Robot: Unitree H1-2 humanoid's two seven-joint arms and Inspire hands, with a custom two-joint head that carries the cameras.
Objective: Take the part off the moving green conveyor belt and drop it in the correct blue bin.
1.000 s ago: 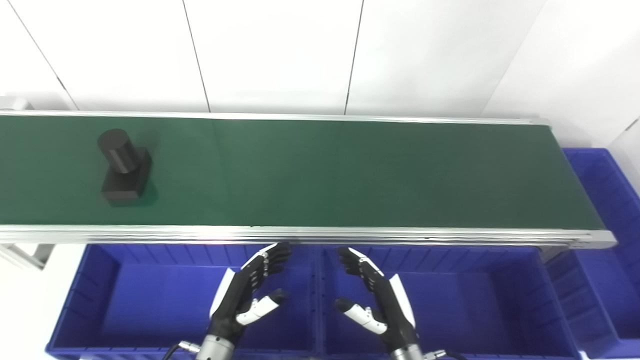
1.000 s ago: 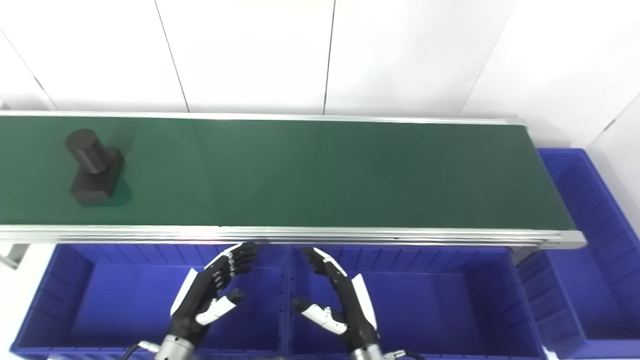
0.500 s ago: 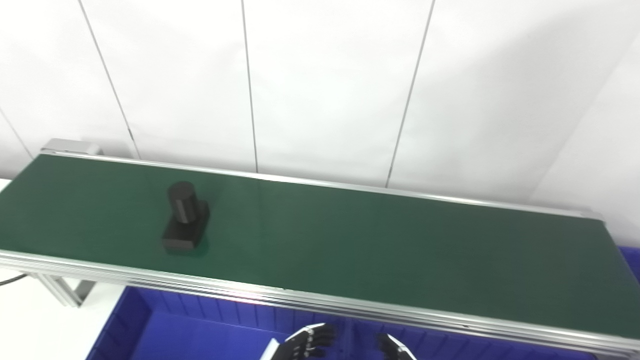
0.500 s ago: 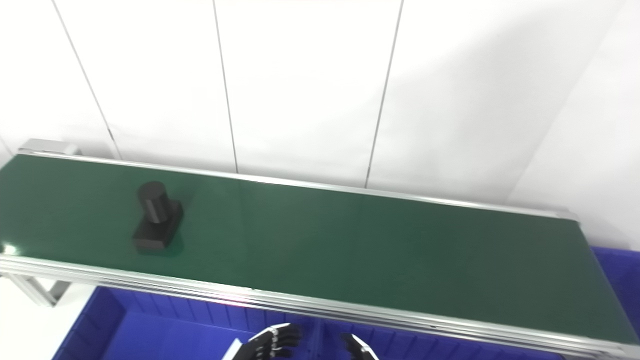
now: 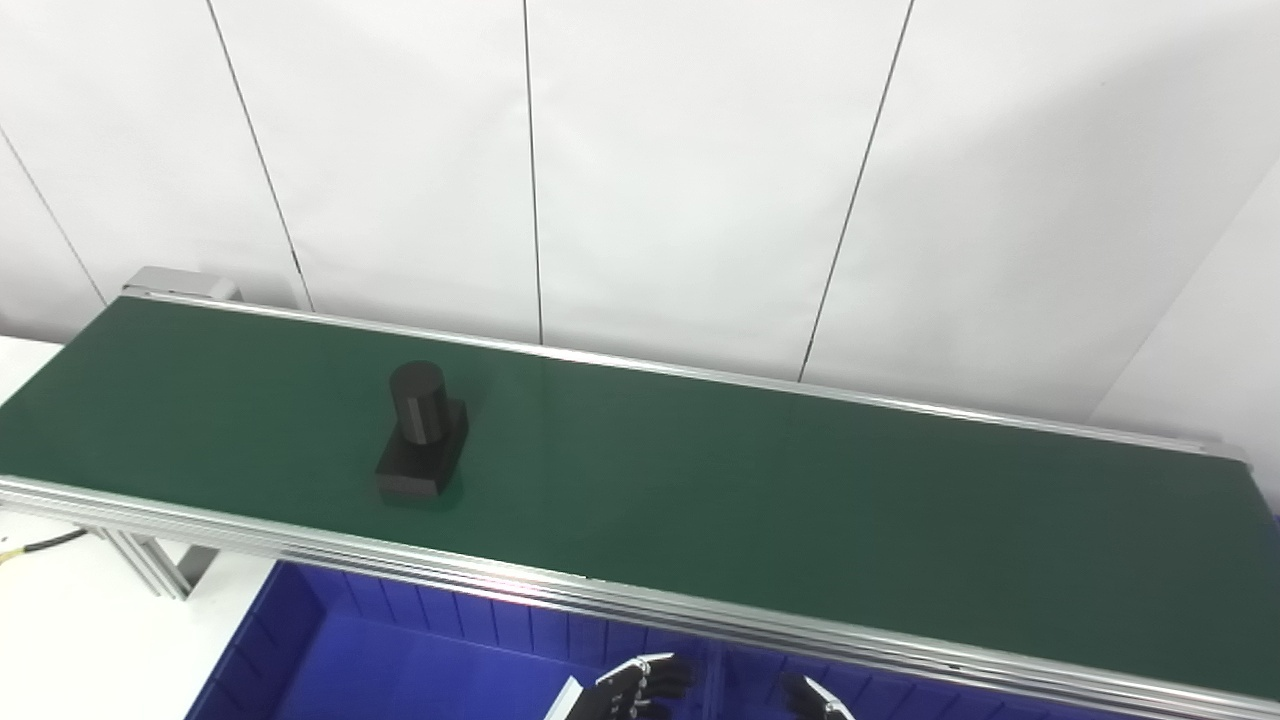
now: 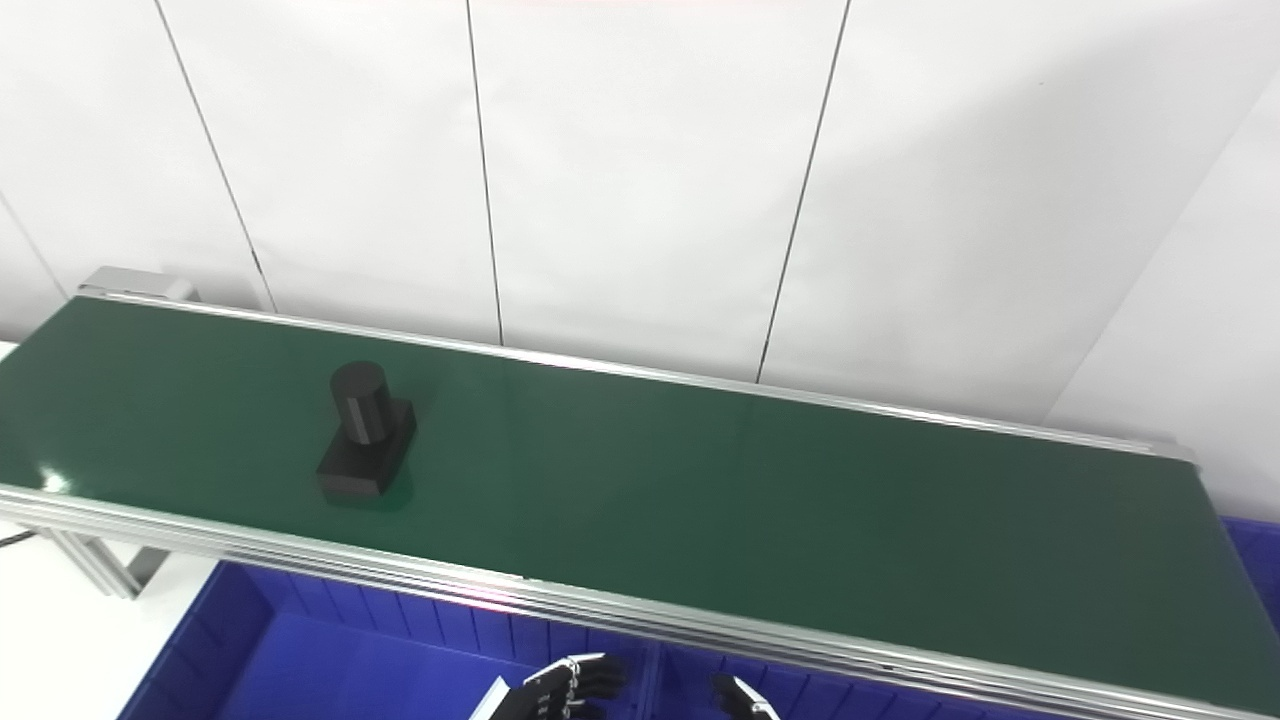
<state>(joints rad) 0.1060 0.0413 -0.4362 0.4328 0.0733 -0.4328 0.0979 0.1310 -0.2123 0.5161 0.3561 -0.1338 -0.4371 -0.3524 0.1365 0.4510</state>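
Both hands' fingertips (image 5: 640, 682) barely show; rest cropped.

White wall panels (image 5: 690, 170) behind the work area, divided by thin dark vertical seams (image 5: 532, 170). White floor or surface (image 5: 90, 640) at lower left. Dark cable (image 5: 40, 545) lying on that surface near the left picture edge, partly cut off. Aluminium support legs (image 5: 150, 565) of profile section standing on the same surface at lower left. Grey metal end housing (image 5: 185, 283) at the far left corner, against the wall. Further detail too small to tell.
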